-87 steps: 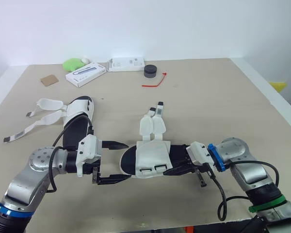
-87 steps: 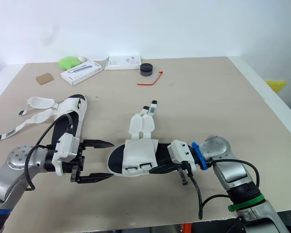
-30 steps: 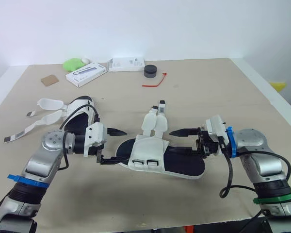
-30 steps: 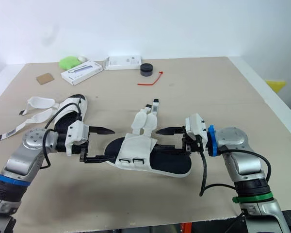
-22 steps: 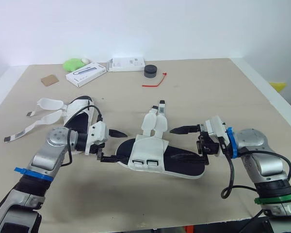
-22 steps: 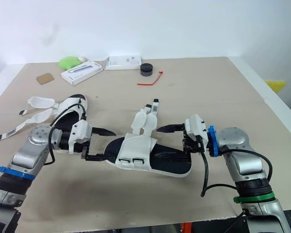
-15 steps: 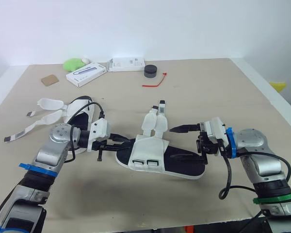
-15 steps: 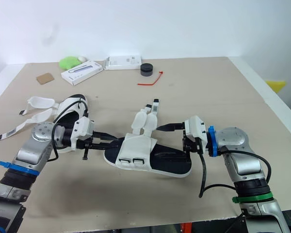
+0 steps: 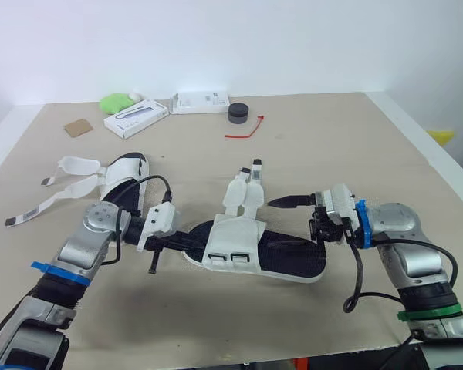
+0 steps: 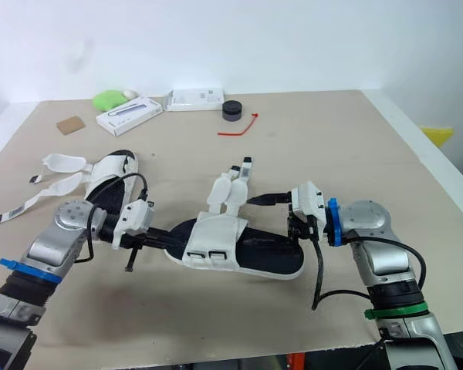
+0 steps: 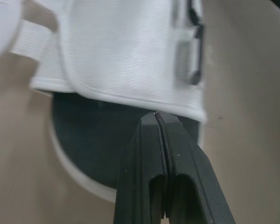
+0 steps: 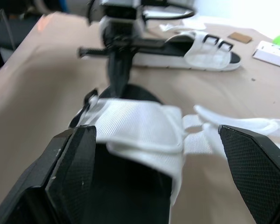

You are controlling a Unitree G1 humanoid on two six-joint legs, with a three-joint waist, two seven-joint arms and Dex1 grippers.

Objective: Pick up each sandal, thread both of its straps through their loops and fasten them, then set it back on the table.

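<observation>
Tabletop [image 9: 355, 154] work barely begun, judging by the lie of things. Near sandal [image 9: 282, 258] flat mid-table, both straps [image 9: 245, 194] loose and clear of the loops [image 9: 225, 258]. Second sandal [image 9: 123, 193] off to the left, straps splayed. All threading, fastening and setting down left to do. Right gripper [image 12: 153, 135] spread wide about the heel end. Left gripper [image 11: 157, 116] pressed together, tips at the white flap's edge by the toe. Plenty of bare room beyond and to the right; front edge close. Box [image 9: 136, 117] and puck [image 9: 238, 114] close together at the far edge.
</observation>
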